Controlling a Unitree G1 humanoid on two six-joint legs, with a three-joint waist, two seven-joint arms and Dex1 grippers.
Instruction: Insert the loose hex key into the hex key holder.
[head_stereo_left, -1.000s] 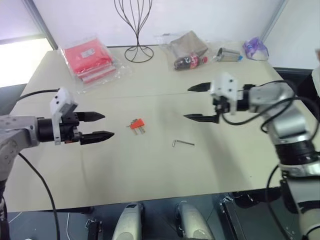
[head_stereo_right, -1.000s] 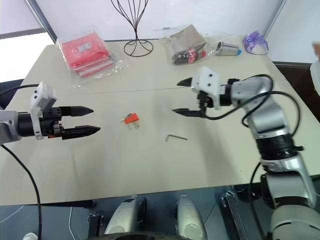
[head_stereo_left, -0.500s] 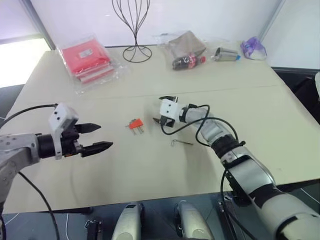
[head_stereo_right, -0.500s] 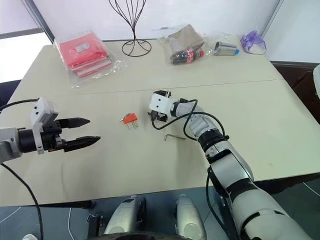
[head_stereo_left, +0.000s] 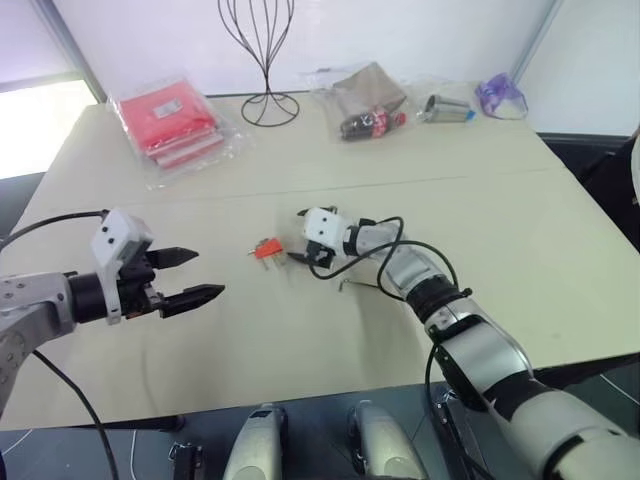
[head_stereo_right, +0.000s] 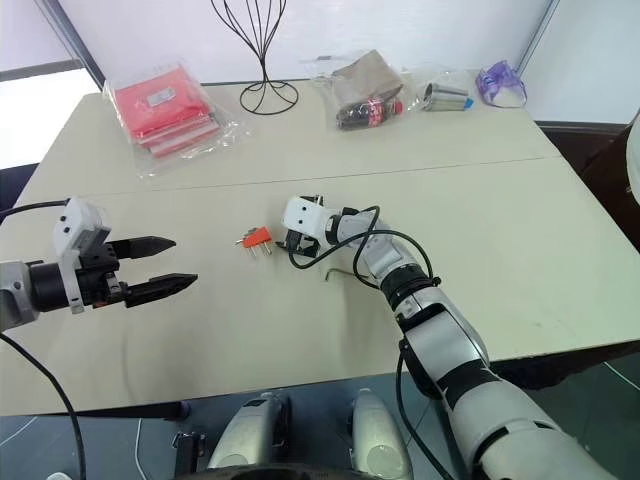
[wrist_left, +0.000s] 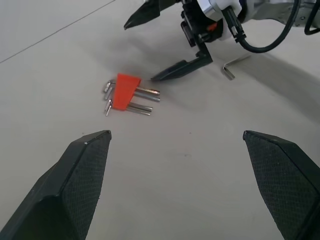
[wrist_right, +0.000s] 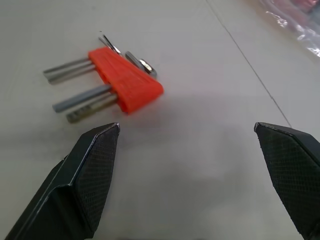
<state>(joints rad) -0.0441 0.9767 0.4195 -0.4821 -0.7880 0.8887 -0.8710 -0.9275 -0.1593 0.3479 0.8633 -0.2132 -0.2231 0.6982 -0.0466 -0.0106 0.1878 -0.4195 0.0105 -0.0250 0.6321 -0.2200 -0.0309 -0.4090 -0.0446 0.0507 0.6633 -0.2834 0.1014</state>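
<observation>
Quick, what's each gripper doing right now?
Left gripper: open, holding nothing.
Right gripper: open, holding nothing, beside the hex key holder.

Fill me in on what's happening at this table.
The robot's right gripper, jaws open, sits low over the table right beside the hex key holder, not touching it. The loose hex key lies untouched next to that arm. The left gripper hovers open off to the side, holding nothing.

The hex key holder (head_stereo_left: 267, 249) lies left of the loose hex key (head_stereo_left: 357, 285).
</observation>
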